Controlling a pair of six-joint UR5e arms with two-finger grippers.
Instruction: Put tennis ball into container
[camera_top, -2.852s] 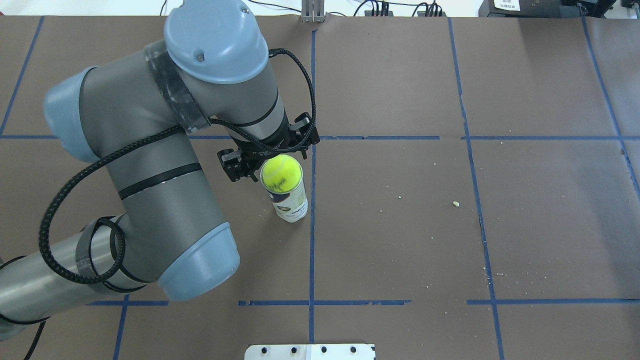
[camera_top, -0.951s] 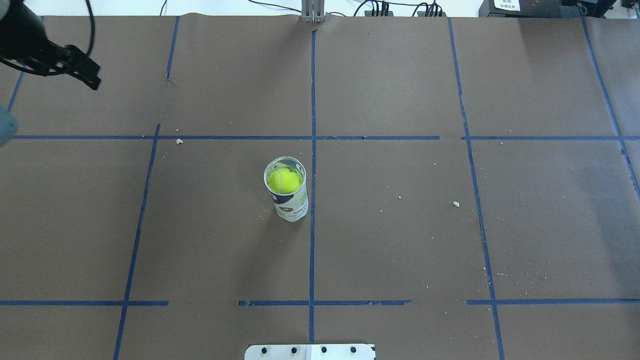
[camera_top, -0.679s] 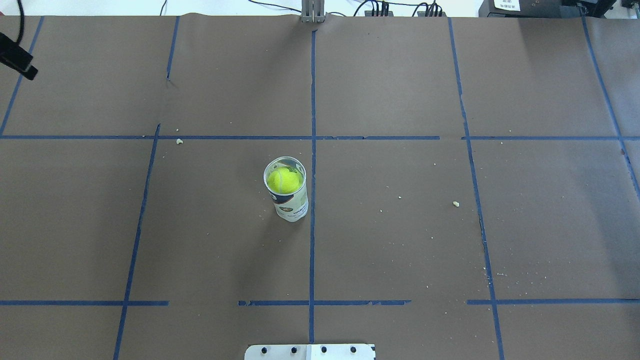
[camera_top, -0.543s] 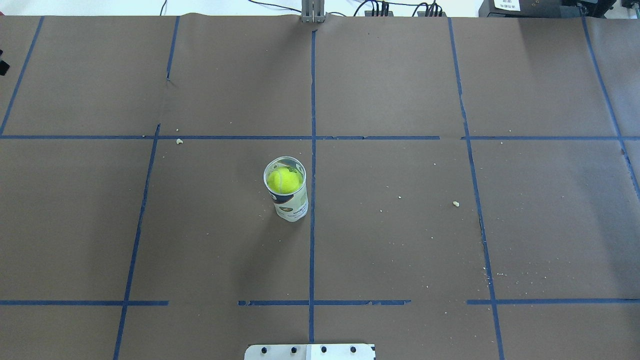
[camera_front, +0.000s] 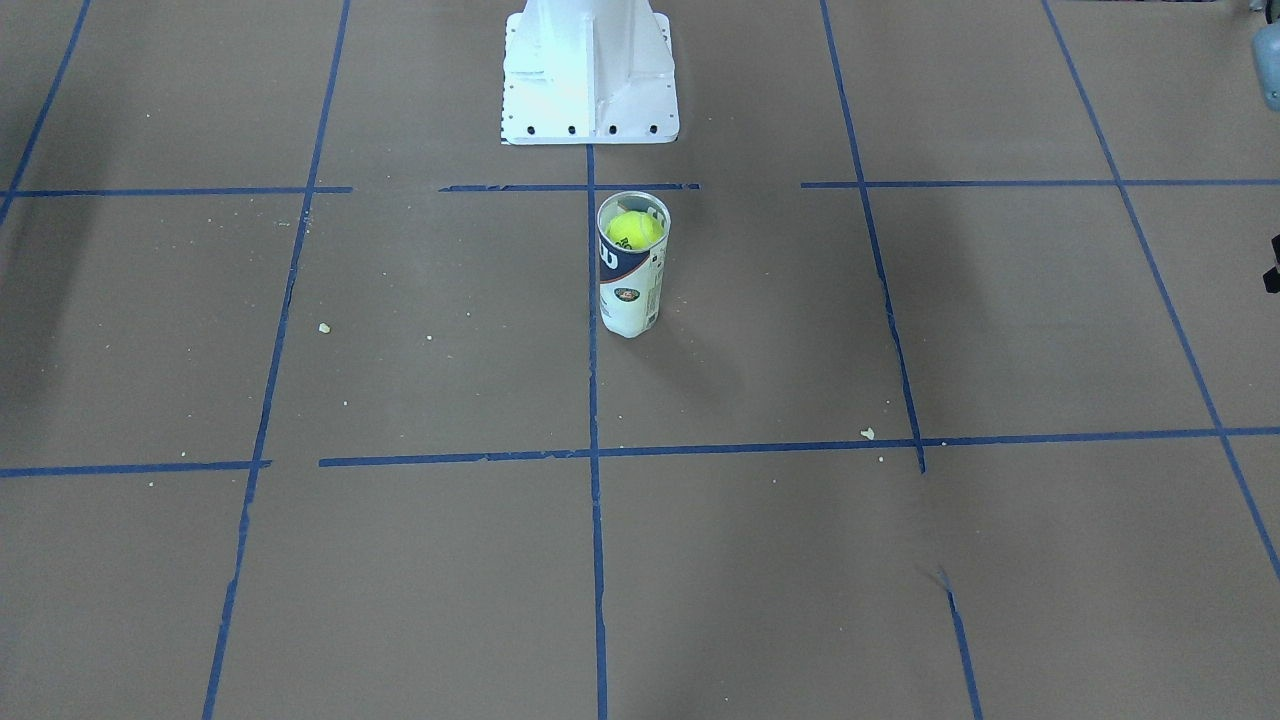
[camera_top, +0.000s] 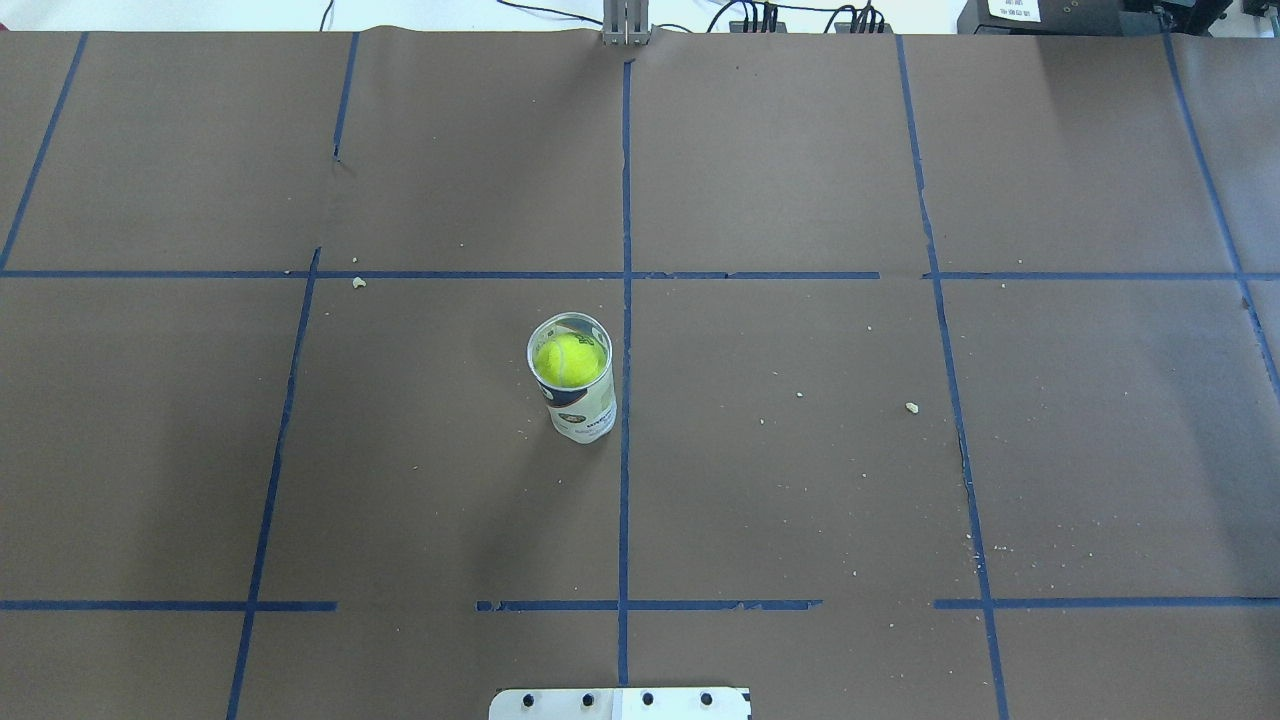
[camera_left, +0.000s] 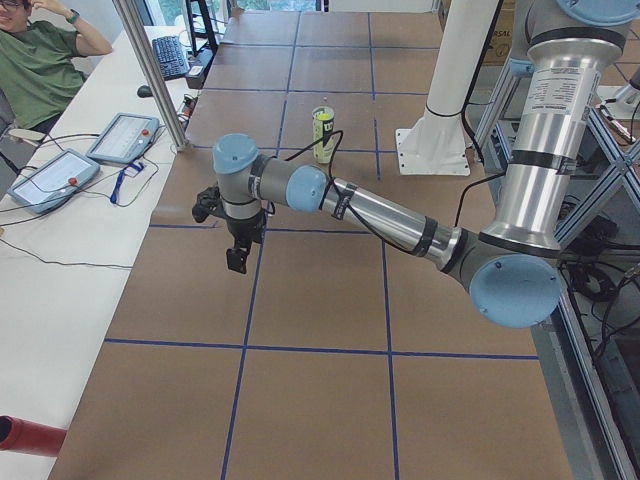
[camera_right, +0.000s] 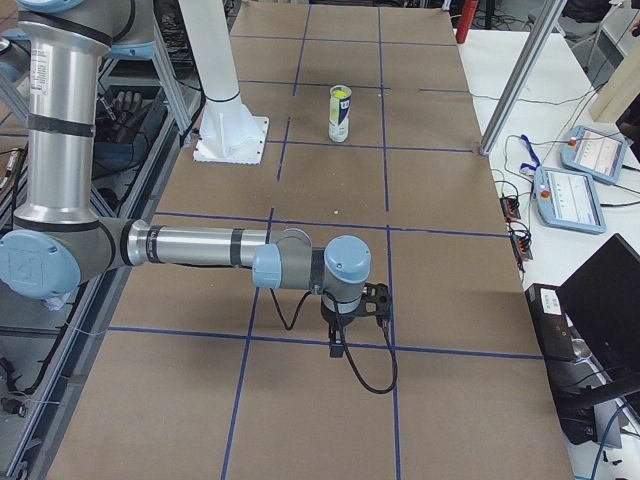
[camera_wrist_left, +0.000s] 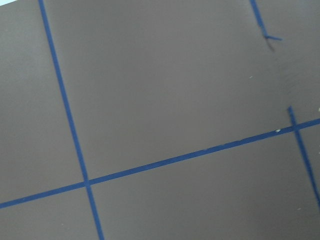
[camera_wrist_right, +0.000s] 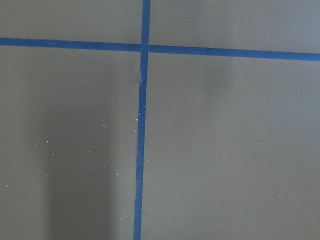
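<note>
The yellow-green tennis ball (camera_top: 568, 360) sits inside the upright clear container (camera_top: 582, 410), just below its open mouth. The front-facing view shows the ball (camera_front: 634, 229) above the navy and white label of the container (camera_front: 628, 295), which stands alone near the table's centre line. My left gripper (camera_left: 237, 262) hangs over the table end far from the tube (camera_left: 322, 135). My right gripper (camera_right: 337, 350) hangs over the opposite end, far from the tube (camera_right: 340, 115). Both show clearly only in side views, so I cannot tell their state. Each wrist view shows only brown paper and blue tape.
The white robot pedestal (camera_front: 588, 70) stands behind the tube. Small crumbs (camera_top: 911, 407) dot the brown paper. A seated operator (camera_left: 40, 70) and control tablets (camera_left: 120, 137) are at the side bench beyond the left end.
The ball, perched at the tube's mouth beside the left gripper, has dropped inside. The left arm has pulled away to the left and left the overhead view.
</note>
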